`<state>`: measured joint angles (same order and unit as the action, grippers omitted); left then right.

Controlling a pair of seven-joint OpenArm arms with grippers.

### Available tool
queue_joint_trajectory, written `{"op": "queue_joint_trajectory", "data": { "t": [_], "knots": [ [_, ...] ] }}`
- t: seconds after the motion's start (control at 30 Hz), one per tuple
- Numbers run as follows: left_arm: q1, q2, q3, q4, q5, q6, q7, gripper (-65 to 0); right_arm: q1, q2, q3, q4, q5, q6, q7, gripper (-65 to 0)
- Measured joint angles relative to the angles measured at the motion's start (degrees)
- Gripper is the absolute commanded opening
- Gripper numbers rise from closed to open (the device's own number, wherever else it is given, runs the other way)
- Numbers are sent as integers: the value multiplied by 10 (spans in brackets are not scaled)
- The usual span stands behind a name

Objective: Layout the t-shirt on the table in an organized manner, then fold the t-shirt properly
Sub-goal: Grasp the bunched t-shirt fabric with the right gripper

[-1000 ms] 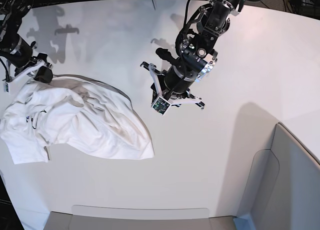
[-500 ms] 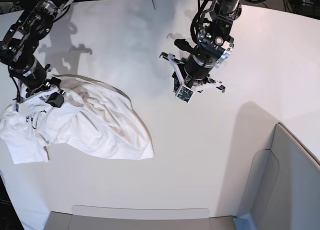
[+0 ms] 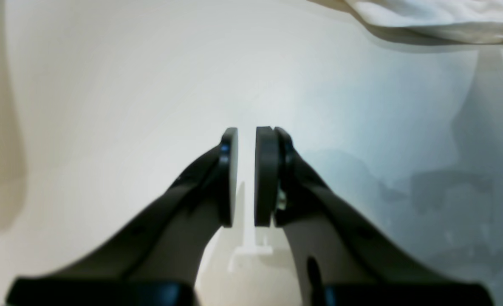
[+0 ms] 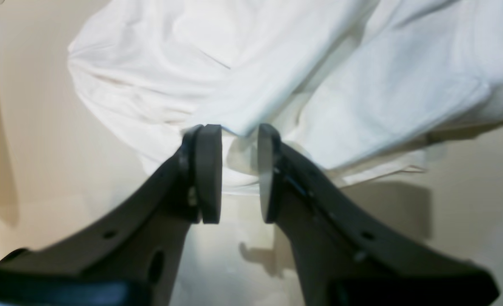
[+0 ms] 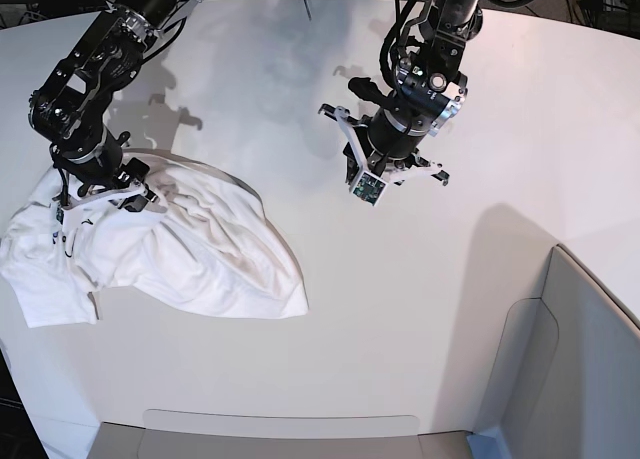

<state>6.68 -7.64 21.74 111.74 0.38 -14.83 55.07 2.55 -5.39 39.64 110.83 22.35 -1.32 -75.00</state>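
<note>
The t-shirt (image 5: 150, 244) lies crumpled at the table's (image 5: 330, 319) left in the base view. Right gripper (image 4: 238, 170), parted and empty, hovers directly over it. Left gripper (image 3: 246, 178), narrowly parted and empty, stands well apart at upper centre.

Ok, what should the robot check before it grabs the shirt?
1. t-shirt still crumpled, not laid flat: not ok.
2. right gripper over the shirt, jaws apart, nothing held: ok.
3. Cloth between its pads: none, the shirt lies well below the tips.
4. left gripper away from the shirt, over bare table, nearly closed: not ok for grabbing.
5. Room to spread the shirt: ok.
</note>
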Motion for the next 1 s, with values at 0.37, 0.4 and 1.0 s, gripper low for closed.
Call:
{"op": "queue_joint_trajectory", "data": {
  "t": [0.37,0.4,1.0],
  "knots": [
    [0,-17,-1,0,0,0,2,-561,-12,10,3,0,79,0,4,-401],
    [0,-19,0,0,0,0,2,-561,-15,10,5,0,87,0,2,-369],
    [1,-35,0,0,-2,0,2,-561,2,8,59,-72,82,0,-1,-323]
  ]
}}
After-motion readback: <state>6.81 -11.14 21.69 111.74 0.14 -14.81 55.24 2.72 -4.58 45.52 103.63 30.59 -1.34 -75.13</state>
